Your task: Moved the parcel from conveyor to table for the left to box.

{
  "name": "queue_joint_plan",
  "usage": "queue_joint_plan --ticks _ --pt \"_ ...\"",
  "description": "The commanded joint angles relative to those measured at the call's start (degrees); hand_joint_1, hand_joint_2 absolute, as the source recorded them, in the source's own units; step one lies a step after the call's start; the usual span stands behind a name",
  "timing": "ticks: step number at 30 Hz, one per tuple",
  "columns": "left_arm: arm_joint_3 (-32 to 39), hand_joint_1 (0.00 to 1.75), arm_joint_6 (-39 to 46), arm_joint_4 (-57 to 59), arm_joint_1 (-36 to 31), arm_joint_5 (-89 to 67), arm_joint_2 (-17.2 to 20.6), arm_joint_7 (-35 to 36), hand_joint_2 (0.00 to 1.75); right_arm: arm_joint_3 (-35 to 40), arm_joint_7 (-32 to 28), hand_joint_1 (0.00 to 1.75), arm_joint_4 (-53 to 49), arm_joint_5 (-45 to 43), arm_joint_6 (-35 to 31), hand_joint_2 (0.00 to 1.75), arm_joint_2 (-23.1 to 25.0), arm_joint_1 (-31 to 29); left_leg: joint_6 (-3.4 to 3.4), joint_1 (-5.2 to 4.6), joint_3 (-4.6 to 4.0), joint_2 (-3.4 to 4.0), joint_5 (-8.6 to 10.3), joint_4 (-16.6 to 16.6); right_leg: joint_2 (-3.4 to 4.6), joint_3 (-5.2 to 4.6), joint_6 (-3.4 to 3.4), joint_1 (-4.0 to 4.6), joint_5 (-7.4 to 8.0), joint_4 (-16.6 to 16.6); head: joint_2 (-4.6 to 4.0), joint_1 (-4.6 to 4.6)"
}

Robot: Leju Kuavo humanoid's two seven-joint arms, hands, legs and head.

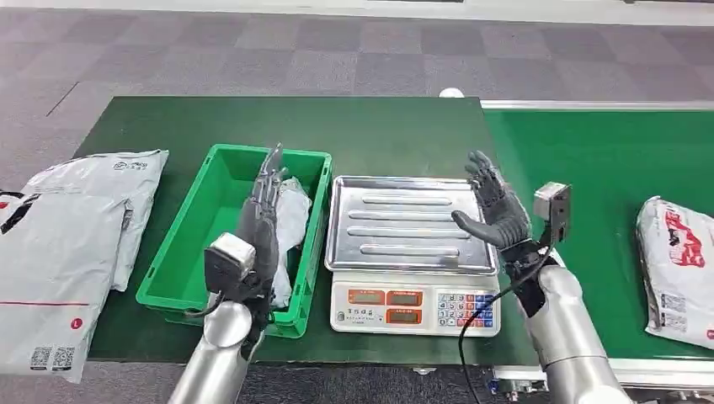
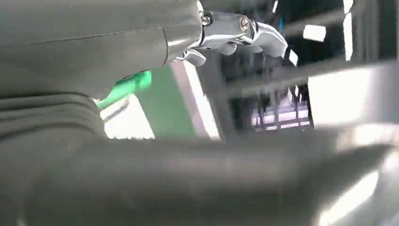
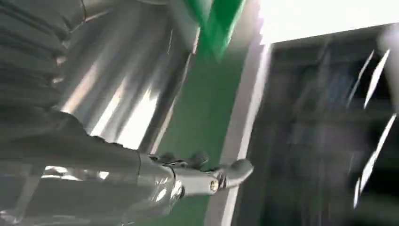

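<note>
Head view: the left hand (image 1: 263, 215) reaches into the green plastic crate (image 1: 195, 244) at nine o'clock of the silver-trayed weighing scale (image 1: 410, 244), fingers straight and apart, over a white wrapped parcel (image 1: 293, 220) lying inside; the right hand (image 1: 497, 210) hovers at the scale's three o'clock edge, fingers wide, holding nothing; a white printed mail bag (image 1: 679, 269) lies on the green conveyor belt (image 1: 598, 168) at three o'clock; grey poly mailers (image 1: 67, 244) lie on the dark green surface (image 1: 253, 122) at nine o'clock; left wrist view: blurred; right wrist view: blurred, fingers spread
</note>
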Motion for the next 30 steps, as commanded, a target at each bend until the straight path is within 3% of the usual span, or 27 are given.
queue_joint_plan --ticks 1,10,11,12,16,21,23,26,30 --pt "-3.40 0.00 -10.56 7.19 -0.51 8.77 3.89 2.63 1.75 -7.92 -1.57 0.00 0.40 31.89 -42.28 1.75 -1.28 0.42 -0.05 0.04 0.29 -0.08 -0.01 -0.19 -0.01 0.31 -0.10 0.04 -0.03 -0.19 0.00 0.02" --pt "-3.20 0.00 -10.67 7.94 -1.00 9.00 3.71 2.44 1.75 -8.99 -2.61 0.00 1.57 33.04 -43.51 1.75 -1.81 0.10 -0.03 0.01 0.14 0.10 -0.08 -0.09 0.13 0.11 -0.06 0.01 -0.01 -0.08 0.00 0.02" --pt "-3.23 0.00 -11.03 7.92 -1.02 9.31 3.72 2.49 1.75 -9.50 -2.22 0.00 2.11 36.02 -47.60 1.75 -1.71 -0.09 -0.04 0.05 0.18 0.09 -0.07 -0.12 0.13 0.15 -0.08 0.05 0.00 -0.13 0.00 0.00" --pt "-3.38 0.00 -11.21 8.21 -1.27 9.49 3.86 2.52 1.75 -11.98 -0.80 0.00 2.87 41.31 -50.55 1.75 -1.37 -0.37 -0.06 0.05 0.23 0.05 -0.06 -0.15 0.10 0.20 -0.10 0.04 -0.01 -0.15 0.00 0.00" --pt "-3.41 0.00 -11.26 9.97 -2.19 10.37 4.27 1.96 1.75 -28.49 -1.47 0.00 9.84 54.75 -50.55 1.75 0.55 -4.27 -0.03 0.05 0.16 -0.09 -0.04 -0.11 -0.06 0.19 -0.07 0.05 -0.04 -0.13 0.00 0.00" --pt "-4.18 0.00 -12.07 10.71 -2.62 10.20 4.44 2.08 1.75 -42.84 7.00 0.00 20.95 72.83 -50.55 1.75 -1.45 -8.72 0.01 0.03 0.10 -0.11 -0.04 -0.07 -0.08 0.19 -0.02 0.02 -0.02 -0.10 0.00 0.00" --pt "-4.30 0.00 -12.04 10.45 -2.51 10.14 4.41 2.15 1.75 -45.15 9.15 0.00 24.58 74.90 -50.55 1.75 -2.41 -9.57 0.01 0.04 0.14 -0.15 -0.04 -0.06 -0.12 0.23 -0.03 0.04 -0.03 -0.13 0.00 0.00" --pt "-4.54 0.00 -12.10 9.75 -2.14 10.15 4.36 2.63 1.75 -47.60 18.07 0.00 33.10 79.74 -50.55 1.75 -5.58 -10.14 0.00 0.06 0.22 -0.19 -0.03 -0.13 -0.13 0.35 -0.05 0.06 -0.01 -0.25 0.00 0.00" --pt "-4.42 0.00 -11.92 9.45 -1.52 10.13 4.24 2.96 1.75 -48.52 22.26 0.00 39.13 79.82 -50.55 1.75 -7.85 -10.01 -0.01 0.03 0.20 -0.03 -0.09 -0.10 0.04 0.27 -0.05 0.03 -0.01 -0.19 0.00 0.02"
